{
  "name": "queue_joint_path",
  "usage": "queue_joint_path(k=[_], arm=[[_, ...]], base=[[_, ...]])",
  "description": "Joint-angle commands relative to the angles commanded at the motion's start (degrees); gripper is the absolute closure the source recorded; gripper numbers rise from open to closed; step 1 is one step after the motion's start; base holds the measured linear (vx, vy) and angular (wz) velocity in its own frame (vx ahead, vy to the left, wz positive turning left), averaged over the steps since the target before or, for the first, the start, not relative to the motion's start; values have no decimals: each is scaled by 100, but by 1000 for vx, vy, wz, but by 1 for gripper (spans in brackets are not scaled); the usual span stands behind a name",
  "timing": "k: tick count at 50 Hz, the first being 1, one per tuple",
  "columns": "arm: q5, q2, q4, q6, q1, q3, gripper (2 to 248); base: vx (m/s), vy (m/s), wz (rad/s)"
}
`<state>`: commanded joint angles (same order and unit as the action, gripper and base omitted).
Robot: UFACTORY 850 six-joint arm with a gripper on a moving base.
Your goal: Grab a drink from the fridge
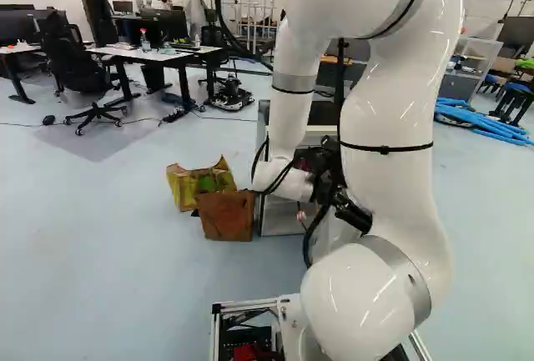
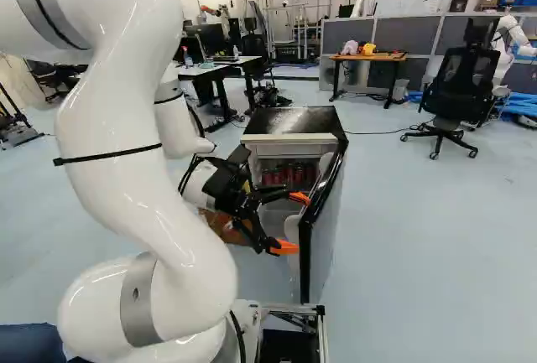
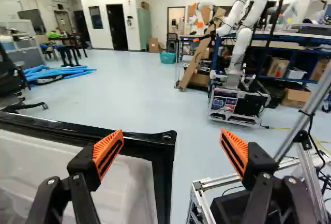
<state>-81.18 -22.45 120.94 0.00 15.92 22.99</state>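
Observation:
In the right base view the gripper (image 2: pixel 294 223) stands open at the fridge door (image 2: pixel 323 212), its orange tips on the side facing the door's inner face. The small fridge (image 2: pixel 295 118) has a black top and its door swung open. Red cans (image 2: pixel 289 174) stand in a row on a shelf inside. In the wrist view the gripper (image 3: pixel 171 149) has its fingers wide apart and nothing gripped. The door's black edge (image 3: pixel 164 175) shows between them, nearer one finger; whether they touch cannot be told. The arm hides most of the fridge in the left base view.
Beside the fridge, cardboard boxes (image 1: pixel 227 215) stand on the floor. Desks (image 1: pixel 150 54) and an office chair (image 2: pixel 453 95) are farther off. The wrist view shows another robot (image 3: pixel 240 53), blue tubes (image 3: pixel 59 73) and a metal frame (image 3: pixel 204 198) close to the gripper.

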Motion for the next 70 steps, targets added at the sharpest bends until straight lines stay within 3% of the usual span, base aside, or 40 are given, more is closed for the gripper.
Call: queue_joint_path(k=[34,70], arm=[[47,3,32,0,19,19,3],[352,-57,-123,0,-923,877,3]], base=[[0,0,0],[0,0,0]])
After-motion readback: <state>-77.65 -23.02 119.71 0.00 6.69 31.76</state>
